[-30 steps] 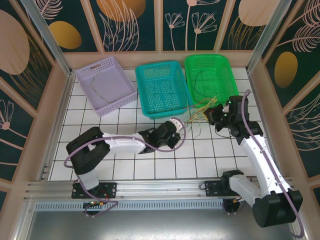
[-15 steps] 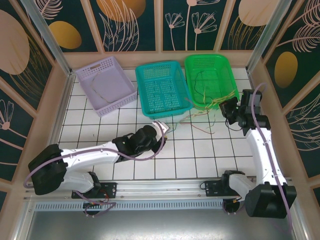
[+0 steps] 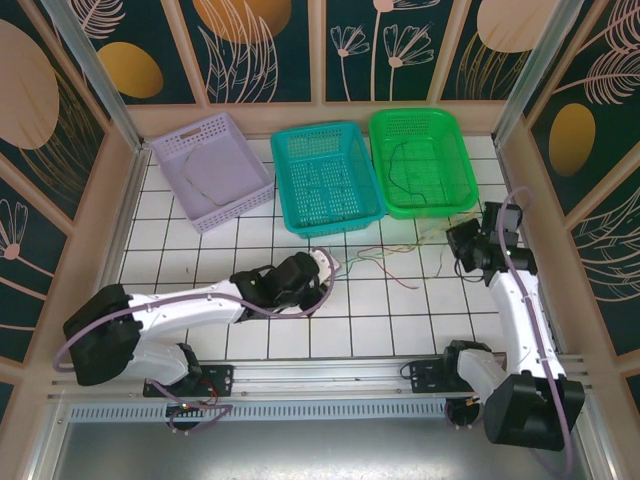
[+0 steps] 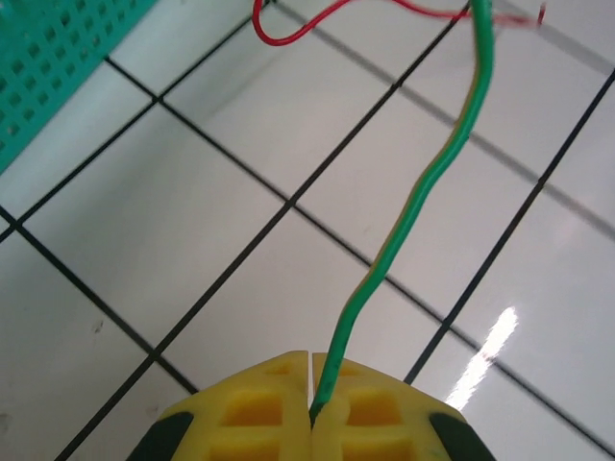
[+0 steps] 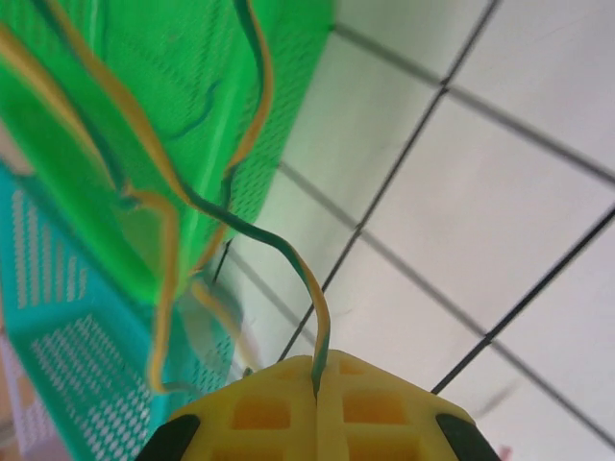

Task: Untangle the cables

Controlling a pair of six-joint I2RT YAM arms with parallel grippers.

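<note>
Several thin cables [image 3: 385,258], green, yellow and reddish, lie strung across the white tiles between my two grippers. My left gripper [image 3: 322,268] is held above the tiles near the teal basket. In the left wrist view its yellow fingers [image 4: 259,403] are shut on a green cable [image 4: 413,206], and a red cable [image 4: 288,29] curls beyond it. My right gripper [image 3: 456,240] is just below the green basket's right corner. In the right wrist view that gripper [image 5: 317,370] is shut on a green-and-yellow cable [image 5: 306,274], with yellow strands trailing toward the basket.
Three baskets stand along the back: lilac [image 3: 255,150] with a pale cable inside, teal [image 3: 290,180], and green [image 3: 462,165] with a dark cable [image 3: 400,165] in it. Wooden walls close both sides. The green basket's wall [image 5: 192,115] is close in front of the right gripper.
The left gripper has pulled back left and toward the near edge. The right gripper has moved right. The bunched cables have spread out along the tiles between them.
</note>
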